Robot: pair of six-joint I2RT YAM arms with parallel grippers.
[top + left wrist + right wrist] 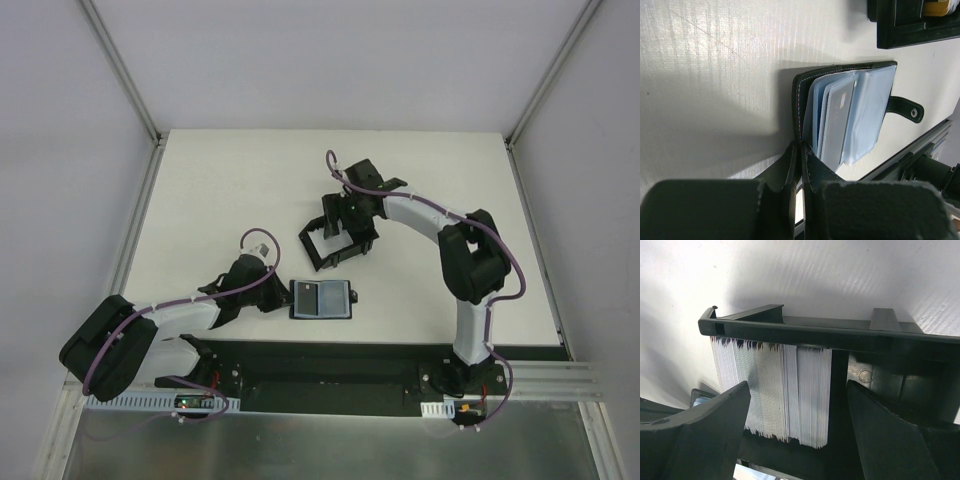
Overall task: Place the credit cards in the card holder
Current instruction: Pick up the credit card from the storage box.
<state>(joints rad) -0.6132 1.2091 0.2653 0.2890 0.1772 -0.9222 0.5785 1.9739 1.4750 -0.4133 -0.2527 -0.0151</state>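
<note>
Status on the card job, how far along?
Done: card holder lies open, one card apparently inside. In hand: left gripper pinches its cover edge; right gripper hangs open over the credit cards stacked in the black tray, none held. Left: nearly the whole stack.

Left arm [180, 318] and right arm [420, 212]: white link shells alternating with black joint housings. Each carries a purple cable [170, 305] looped loosely along its length. Both are bolted to a black base plate [330, 378], with a small green circuit board [195, 402] beside the left mount. Left gripper [800, 146] fingers [705, 210]: matte black, broad, a ragged pale edge along the pad tops; right gripper [797, 386] fingers [890, 435]: same matte black, wedge-shaped, tapering to blunt tips.
</note>
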